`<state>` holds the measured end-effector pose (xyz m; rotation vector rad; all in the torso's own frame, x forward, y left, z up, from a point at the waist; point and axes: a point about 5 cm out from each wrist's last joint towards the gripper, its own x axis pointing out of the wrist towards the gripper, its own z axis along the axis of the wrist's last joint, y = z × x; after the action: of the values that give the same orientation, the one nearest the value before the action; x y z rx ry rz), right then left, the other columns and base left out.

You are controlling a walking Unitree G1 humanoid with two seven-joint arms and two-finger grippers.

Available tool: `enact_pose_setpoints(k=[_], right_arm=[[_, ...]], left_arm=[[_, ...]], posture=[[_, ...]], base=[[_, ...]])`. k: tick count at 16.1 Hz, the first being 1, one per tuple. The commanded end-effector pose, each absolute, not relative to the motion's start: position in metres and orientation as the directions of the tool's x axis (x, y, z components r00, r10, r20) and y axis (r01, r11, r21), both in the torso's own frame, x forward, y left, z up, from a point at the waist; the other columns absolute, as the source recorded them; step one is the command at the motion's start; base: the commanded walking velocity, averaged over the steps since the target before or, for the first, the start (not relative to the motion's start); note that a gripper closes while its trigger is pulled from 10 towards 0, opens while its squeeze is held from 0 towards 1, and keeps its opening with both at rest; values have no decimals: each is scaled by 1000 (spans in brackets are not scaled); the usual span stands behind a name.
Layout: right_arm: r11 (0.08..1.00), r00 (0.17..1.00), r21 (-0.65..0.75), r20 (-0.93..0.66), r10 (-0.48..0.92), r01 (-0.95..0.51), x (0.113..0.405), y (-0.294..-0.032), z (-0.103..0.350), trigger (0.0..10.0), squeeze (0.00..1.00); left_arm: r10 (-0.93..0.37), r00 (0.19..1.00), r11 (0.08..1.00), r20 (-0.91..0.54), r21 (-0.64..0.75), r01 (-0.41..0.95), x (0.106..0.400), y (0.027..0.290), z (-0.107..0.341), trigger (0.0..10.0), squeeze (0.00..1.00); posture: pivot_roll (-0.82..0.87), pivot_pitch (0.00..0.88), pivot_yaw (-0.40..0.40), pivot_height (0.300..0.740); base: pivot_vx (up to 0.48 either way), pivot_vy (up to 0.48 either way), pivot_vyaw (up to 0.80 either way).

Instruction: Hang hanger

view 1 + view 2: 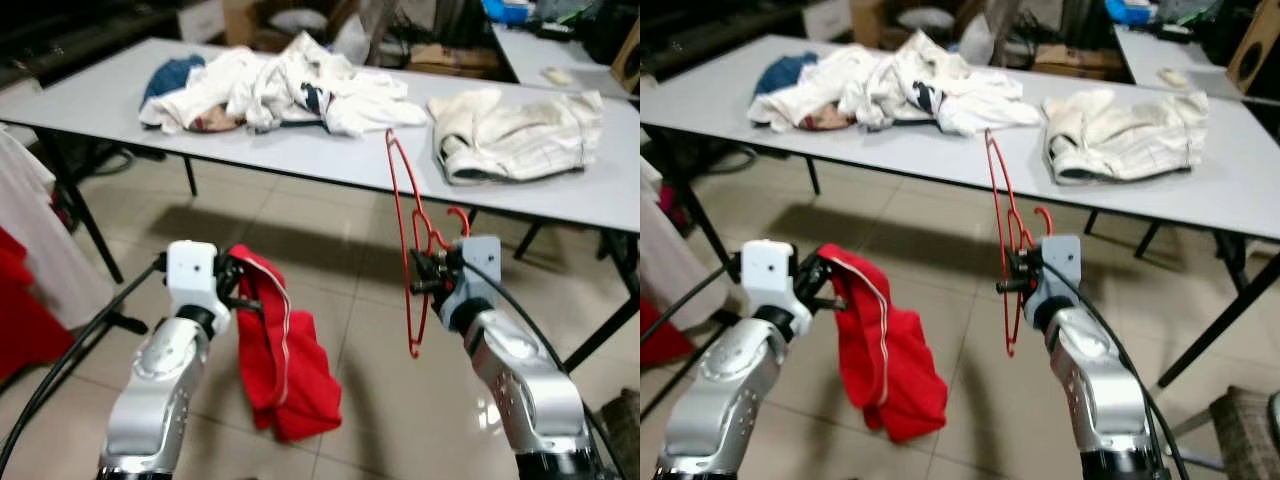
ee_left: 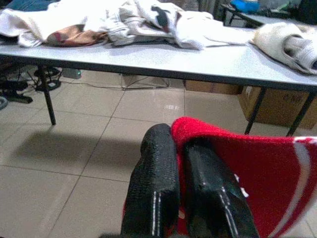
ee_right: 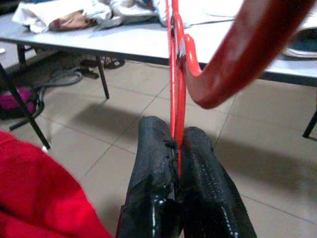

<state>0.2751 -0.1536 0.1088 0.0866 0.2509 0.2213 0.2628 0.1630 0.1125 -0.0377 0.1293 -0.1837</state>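
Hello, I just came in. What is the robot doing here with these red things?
The robot stands before a grey table with piled clothes. Its right gripper is shut on a red wire hanger, held upright. Its left gripper is shut on a red garment that hangs toward the tiled floor. The garment is not yet on the hanger.

1. One red hanger (image 1: 405,230), centre right of the frame.
2. One red garment (image 1: 285,350), lower centre.
3. Two grey tables: one (image 1: 100,90) across the top, another (image 1: 520,50) upper right.
4. Two clothing heaps: white mixed pile (image 1: 270,85), cream jacket (image 1: 515,130).
5. Two grippers: left gripper (image 1: 240,290), right gripper (image 1: 425,275).
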Motion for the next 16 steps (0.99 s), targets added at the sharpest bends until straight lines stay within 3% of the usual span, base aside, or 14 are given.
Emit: enact_pose_setpoints(k=[1, 16], right_arm=[[978, 949, 94, -240, 203, -186, 274, -160, 111, 10000, 0], [978, 954, 67, -218, 208, -198, 270, -162, 115, 10000, 0]], left_arm=[[-229, 970, 973, -80, -52, 226, 265, 155, 121, 10000, 0], [-283, 956, 958, -77, -70, 278, 268, 150, 122, 10000, 0]], posture=[[-14, 0, 7, 740], [-34, 0, 18, 740]], base=[[0, 0, -800], [291, 0, -800]])
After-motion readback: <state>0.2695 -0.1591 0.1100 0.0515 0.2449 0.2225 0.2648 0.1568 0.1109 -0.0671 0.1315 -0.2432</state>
